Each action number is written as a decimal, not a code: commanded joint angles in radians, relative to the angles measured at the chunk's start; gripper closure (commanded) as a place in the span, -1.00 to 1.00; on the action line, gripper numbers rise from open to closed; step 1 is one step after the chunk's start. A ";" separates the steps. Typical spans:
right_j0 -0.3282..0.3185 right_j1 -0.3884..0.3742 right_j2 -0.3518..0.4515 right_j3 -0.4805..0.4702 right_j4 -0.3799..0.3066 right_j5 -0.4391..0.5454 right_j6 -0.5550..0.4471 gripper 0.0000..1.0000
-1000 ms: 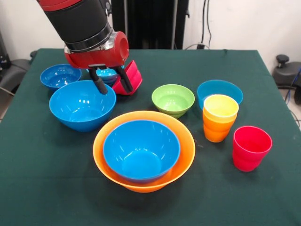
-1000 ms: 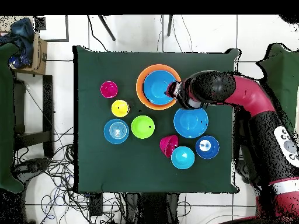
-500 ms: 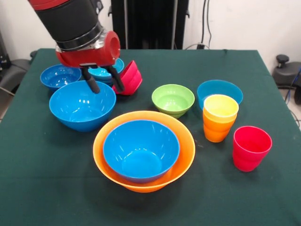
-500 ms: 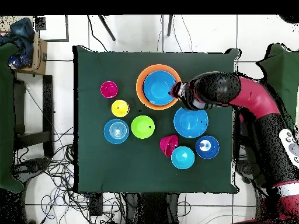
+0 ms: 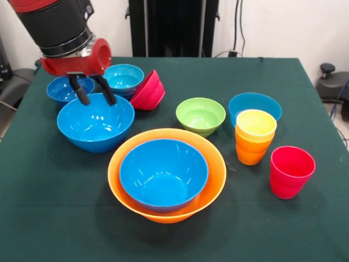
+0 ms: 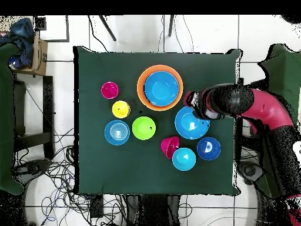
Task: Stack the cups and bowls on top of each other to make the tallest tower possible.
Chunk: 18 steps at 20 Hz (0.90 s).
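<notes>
Far left of the front view, the gripper (image 5: pixel 93 97) hangs over the back rim of a large blue bowl (image 5: pixel 95 123), its two black fingers (image 5: pixel 82 94) spread apart with nothing between them, a released claw. The tips hover above the rim, not touching it. Behind the arm a dark-blue bowl (image 5: pixel 61 89) peeks out, partly hidden. Just right of the gripper stands a small light-blue bowl (image 5: pixel 124 79), and leaning against it, tipped on its side, a red bowl (image 5: pixel 148 91).

Moving to centre: the tower (image 5: pixel 167 174) sits near the front of the green table (image 5: pixel 174 240), so far just the big orange bowl (image 5: pixel 210 188) with a second large blue bowl (image 5: pixel 163 173) nested inside it. Behind it and a touch right, the small green bowl (image 5: pixel 200 115) stands alone, upright.

On to the right: a blue bowl (image 5: pixel 262 102) at the back, and directly in front of it a yellow cup (image 5: pixel 256 124) nested into an orange cup (image 5: pixel 250 150). Furthest right, nearest the camera, the red cup (image 5: pixel 292 171) stands apart from the pair.

From overhead, the arm (image 6: pixel 253 106) reaches in from the right with the gripper (image 6: pixel 194 106) at the edge of the large blue bowl (image 6: pixel 191 125), the tower (image 6: pixel 160 88) just beside it.
</notes>
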 commanded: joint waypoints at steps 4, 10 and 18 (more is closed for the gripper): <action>0.009 0.051 -0.018 0.077 -0.165 -0.096 -0.240 -1.00; 0.010 0.093 -0.023 0.027 -0.210 -0.099 -0.240 -1.00; 0.009 0.095 -0.009 0.020 -0.215 -0.087 -0.230 -1.00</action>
